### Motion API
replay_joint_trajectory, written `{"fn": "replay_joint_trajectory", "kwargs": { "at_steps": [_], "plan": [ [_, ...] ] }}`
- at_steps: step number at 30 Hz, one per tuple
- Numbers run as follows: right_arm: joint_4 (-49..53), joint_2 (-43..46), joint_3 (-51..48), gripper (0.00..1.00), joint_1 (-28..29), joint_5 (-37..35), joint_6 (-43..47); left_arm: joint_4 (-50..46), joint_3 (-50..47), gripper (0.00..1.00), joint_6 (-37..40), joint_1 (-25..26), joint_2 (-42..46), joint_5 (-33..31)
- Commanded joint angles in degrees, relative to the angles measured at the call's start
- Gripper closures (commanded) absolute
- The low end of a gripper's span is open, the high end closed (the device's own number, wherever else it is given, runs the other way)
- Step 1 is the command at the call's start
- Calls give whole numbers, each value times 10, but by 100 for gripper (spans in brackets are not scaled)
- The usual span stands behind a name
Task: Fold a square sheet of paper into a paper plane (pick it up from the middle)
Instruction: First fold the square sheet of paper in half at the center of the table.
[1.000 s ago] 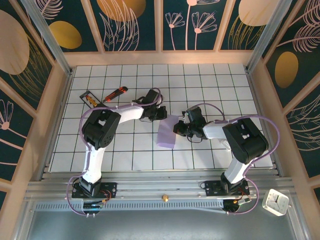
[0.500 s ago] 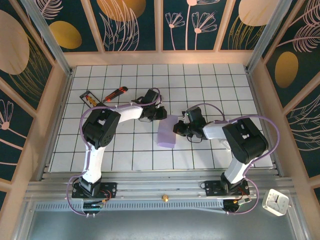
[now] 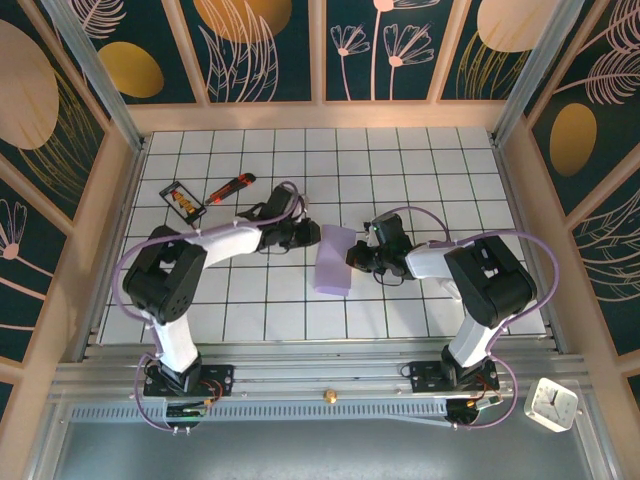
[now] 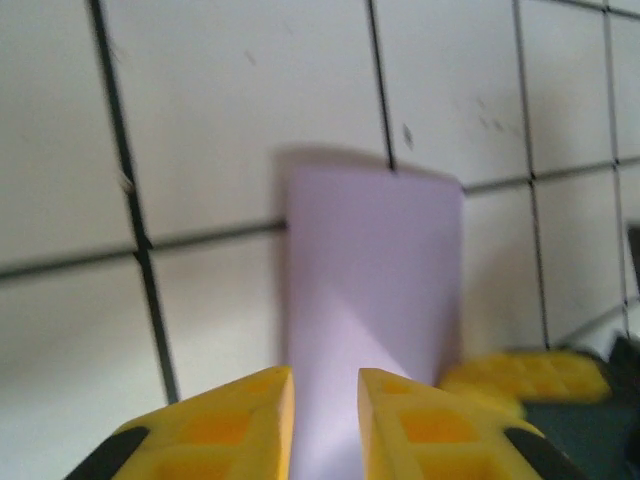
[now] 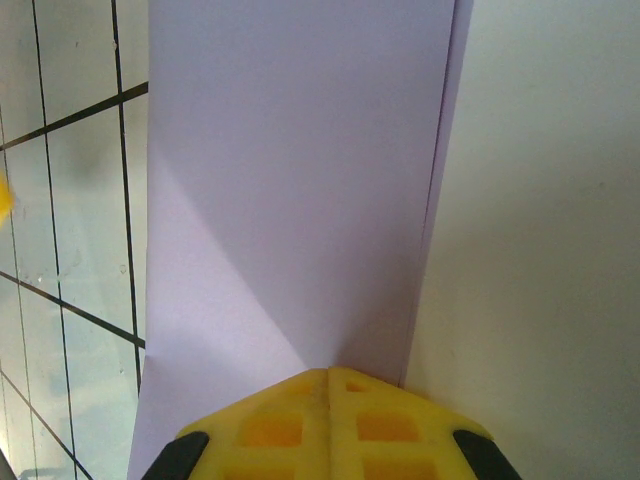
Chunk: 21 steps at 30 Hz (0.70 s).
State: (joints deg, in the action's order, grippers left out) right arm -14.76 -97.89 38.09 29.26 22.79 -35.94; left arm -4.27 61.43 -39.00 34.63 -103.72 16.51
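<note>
Two grippers flank the fold, so let's sweep across the table. Far left sits a black-framed card, and beside it a red utility knife, both well apart from the action. Next is the left gripper, low at the upper left edge of the sheet of paper. Its wrist camera has the yellow fingers parted by a narrow gap, nothing pinched, with the lavender strip running away ahead of them. The sheet lies mid-table between the arms, doubled into a tall narrow strip, and the right wrist view shows two layers along one edge. On that side the right gripper has its tips clamped together at the paper's edge, which looks like a pin, not a pinch. The step, I'd say, is setting a crease. The right should press firmly so the layers don't slide, while the left comes in flat and runs along the fold without snagging the top layer. The count: one sheet, two grippers, one card, one knife, one small clock off the table, near right.
</note>
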Motion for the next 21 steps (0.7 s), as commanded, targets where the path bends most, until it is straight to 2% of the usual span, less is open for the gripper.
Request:
{"fn": "replay_joint_trajectory", "kwargs": {
  "at_steps": [1, 9, 17, 21],
  "plan": [
    [83, -37, -24, 100, 3, -45, 11, 29, -50, 81, -46, 29, 27, 43],
    [78, -38, -27, 100, 3, -44, 12, 49, -105, 90, -63, 49, 21, 96],
    [82, -34, -28, 100, 2, -47, 14, 4, -130, 92, -27, 49, -3, 36],
    [89, -29, -27, 100, 1, -49, 17, -10, -141, 92, -20, 49, 16, 17]
  ]
}}
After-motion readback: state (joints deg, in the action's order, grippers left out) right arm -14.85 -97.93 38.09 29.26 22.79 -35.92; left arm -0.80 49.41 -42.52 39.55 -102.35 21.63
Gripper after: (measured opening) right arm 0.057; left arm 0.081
